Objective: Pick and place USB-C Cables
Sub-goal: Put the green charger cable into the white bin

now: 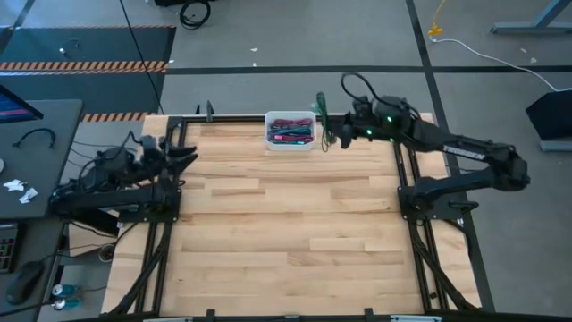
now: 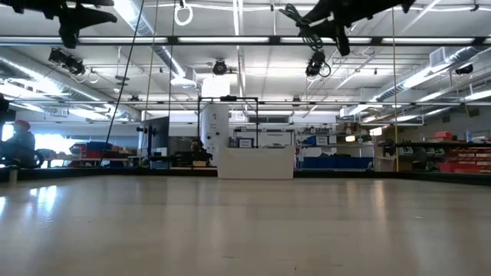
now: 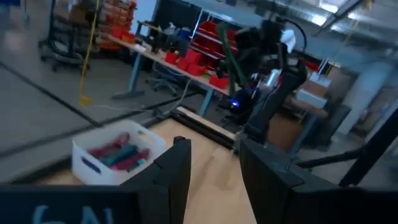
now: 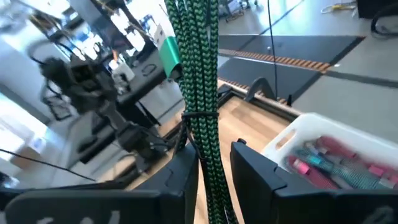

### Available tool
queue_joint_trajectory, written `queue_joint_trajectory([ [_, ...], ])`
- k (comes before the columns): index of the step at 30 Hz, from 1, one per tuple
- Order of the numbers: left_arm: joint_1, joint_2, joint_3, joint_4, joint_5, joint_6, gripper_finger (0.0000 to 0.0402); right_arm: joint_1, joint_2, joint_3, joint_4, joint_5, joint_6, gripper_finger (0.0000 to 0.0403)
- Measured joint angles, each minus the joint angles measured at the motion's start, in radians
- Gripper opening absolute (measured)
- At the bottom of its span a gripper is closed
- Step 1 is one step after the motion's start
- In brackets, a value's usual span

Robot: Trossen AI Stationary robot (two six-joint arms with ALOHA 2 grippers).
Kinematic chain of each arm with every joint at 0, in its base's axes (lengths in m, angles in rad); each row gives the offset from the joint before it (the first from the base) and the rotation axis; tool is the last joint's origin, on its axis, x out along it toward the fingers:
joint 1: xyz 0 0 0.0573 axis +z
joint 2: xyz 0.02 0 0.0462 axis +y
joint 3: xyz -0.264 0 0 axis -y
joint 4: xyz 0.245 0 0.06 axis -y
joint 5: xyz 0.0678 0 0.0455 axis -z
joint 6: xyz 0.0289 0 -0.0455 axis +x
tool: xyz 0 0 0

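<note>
A green braided USB-C cable bundle (image 4: pixel 198 81) sticks out past my right gripper (image 4: pixel 214 169), which is shut on it; a thin tie (image 4: pixel 199 115) wraps its middle. In the high view this gripper (image 1: pixel 332 132) hangs just right of the white bin (image 1: pixel 290 131) at the table's far edge, with the green cable (image 1: pixel 322 114) beside the bin. The bin holds several more cable bundles in maroon and teal (image 4: pixel 329 163). My left gripper (image 3: pixel 214 168) is open and is moving at the table's left edge (image 1: pixel 188 152), well clear of the bin. My right gripper pinches the green cable bundle between its two fingers, just below the tie (image 4: pixel 208 155). The fingers come about level from the table's right, and the bundle hangs across them, reaching well beyond them on both sides. The cable is lifted clear of the table, high above it in the low view (image 2: pixel 303 27).
The wooden tabletop (image 1: pixel 286 233) spreads wide in front of the bin. Black frame rails run along the table's far edge (image 1: pixel 232 117) and both sides. A desk with loose items (image 1: pixel 27 161) stands left of the table. A person (image 2: pixel 19 142) sits far off in the room.
</note>
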Motion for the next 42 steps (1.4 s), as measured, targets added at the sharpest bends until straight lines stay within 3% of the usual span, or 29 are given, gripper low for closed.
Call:
queue_joint_trajectory([
  [3, 0.000, -0.017, -0.094, 0.106, 0.071, 0.014, 0.0141, 0.033, -0.066, -0.077, 0.033, 0.043, 0.045, 0.0098],
  [6, -0.001, -0.019, -0.248, 0.396, 0.203, 0.103, 0.0140, 0.059, -0.118, -0.137, 0.073, 0.074, 0.051, 0.0098],
  [11, 0.000, -0.017, -0.534, 0.891, 0.208, 0.117, 0.0124, 0.079, -0.179, -0.214, 0.126, 0.074, 0.049, 0.0098],
  [18, -0.004, -0.011, -0.555, 0.741, 0.221, 0.128, 0.0083, 0.082, -0.269, -0.281, 0.144, -0.034, 0.043, 0.0098],
  [24, -0.003, -0.010, -0.555, 0.685, 0.215, 0.061, 0.0055, 0.079, -0.439, -0.387, 0.159, -0.047, 0.007, 0.0098],
  [34, -0.004, -0.010, -0.555, 0.683, 0.215, 0.065, 0.0055, 0.079, -0.671, -0.640, 0.331, -0.102, -0.008, 0.0084],
  [38, -0.003, -0.010, -0.555, 0.683, 0.215, 0.065, 0.0061, 0.057, -0.650, -0.630, 0.220, -0.002, -0.066, 0.0071],
  [42, -0.004, -0.010, -0.555, 0.682, 0.215, 0.065, 0.0060, -0.012, -0.486, -0.573, 0.211, 0.033, -0.216, 0.0034],
])
